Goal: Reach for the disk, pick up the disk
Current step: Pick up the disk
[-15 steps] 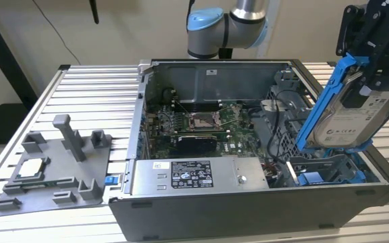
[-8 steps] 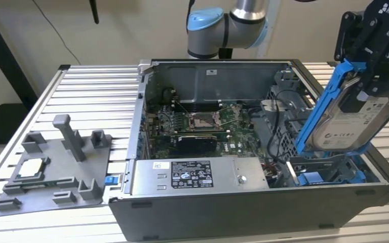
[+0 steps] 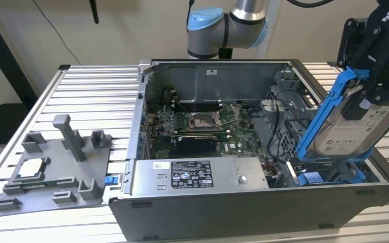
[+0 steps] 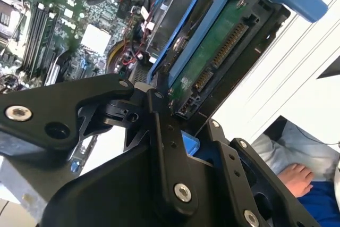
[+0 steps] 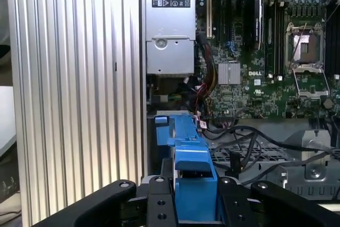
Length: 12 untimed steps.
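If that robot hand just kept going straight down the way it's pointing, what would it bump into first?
Probably the blue plastic bay in the grey computer case, directly beneath the silver hard drive in its blue bracket that the hand grips; depth is hard to judge.

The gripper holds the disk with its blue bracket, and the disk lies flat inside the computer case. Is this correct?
Not quite. The gripper does hold the disk by its blue bracket, but the disk does not lie flat: in the exterior view it stands steeply tilted, nearly upright, rising above the rim of the computer case at the exterior view's right.
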Tool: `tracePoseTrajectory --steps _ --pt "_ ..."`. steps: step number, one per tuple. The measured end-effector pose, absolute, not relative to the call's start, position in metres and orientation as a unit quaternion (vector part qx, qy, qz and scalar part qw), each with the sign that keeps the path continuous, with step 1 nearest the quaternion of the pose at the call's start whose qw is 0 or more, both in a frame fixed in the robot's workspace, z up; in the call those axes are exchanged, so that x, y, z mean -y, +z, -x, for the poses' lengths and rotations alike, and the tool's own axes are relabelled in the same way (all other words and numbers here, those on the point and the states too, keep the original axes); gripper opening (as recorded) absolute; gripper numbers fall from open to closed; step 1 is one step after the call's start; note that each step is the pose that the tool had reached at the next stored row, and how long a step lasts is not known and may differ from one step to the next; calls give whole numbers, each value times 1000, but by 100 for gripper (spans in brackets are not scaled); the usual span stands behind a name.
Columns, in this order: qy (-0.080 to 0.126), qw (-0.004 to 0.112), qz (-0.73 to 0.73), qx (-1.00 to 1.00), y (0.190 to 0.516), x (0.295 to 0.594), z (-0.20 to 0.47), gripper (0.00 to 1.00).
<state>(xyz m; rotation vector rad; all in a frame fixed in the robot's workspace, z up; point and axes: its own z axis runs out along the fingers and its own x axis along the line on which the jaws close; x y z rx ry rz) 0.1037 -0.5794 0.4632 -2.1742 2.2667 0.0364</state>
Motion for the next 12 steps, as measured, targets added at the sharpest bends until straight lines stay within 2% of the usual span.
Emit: tracePoseTrajectory --steps 12 --pt "11 0 692 -722 463 579 -104 0"
